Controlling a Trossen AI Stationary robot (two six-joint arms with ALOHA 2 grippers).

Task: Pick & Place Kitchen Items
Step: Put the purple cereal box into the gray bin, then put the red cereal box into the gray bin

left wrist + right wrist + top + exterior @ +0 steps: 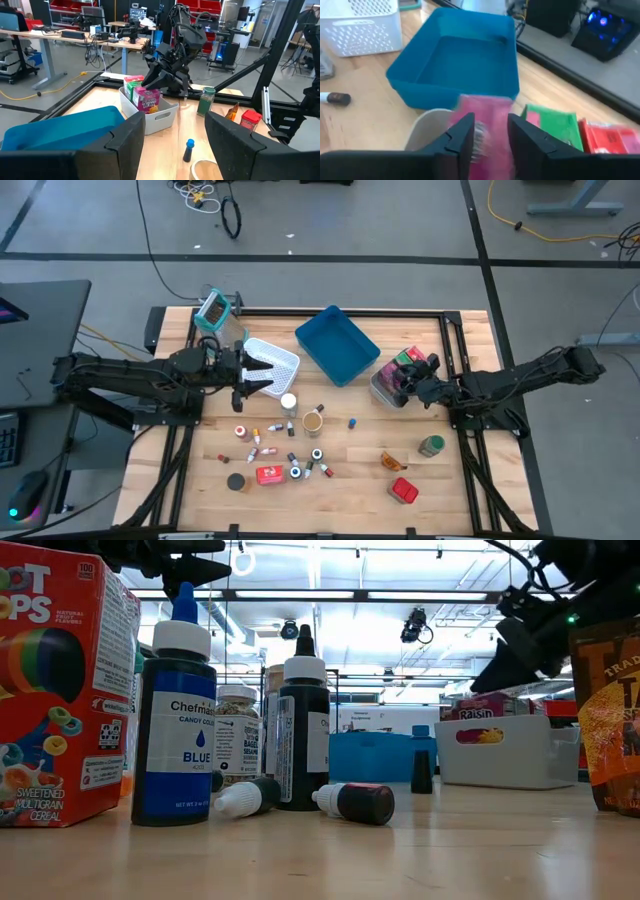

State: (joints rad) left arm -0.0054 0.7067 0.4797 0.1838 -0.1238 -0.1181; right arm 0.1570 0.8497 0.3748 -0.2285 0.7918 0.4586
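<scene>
My right gripper hangs over the grey bin at the table's right and is shut on a pink packet. A green packet and a red one stand in the bin beside it. My left gripper is open and empty, above the near edge of the white mesh basket. Several small bottles, a red tin and a green-lidded jar rest on the table's near half. My right gripper pinches the pink packet's upper end between its two fingers, which slant down from the table's right side. The packet stands tilted below the fingers, its lower part inside the grey bin among the other packets.
A blue tray lies between basket and bin at the far middle. A brown cup, a white-capped jar, an orange packet and a red cereal box lie on the near half. There is bare wood near the front right corner.
</scene>
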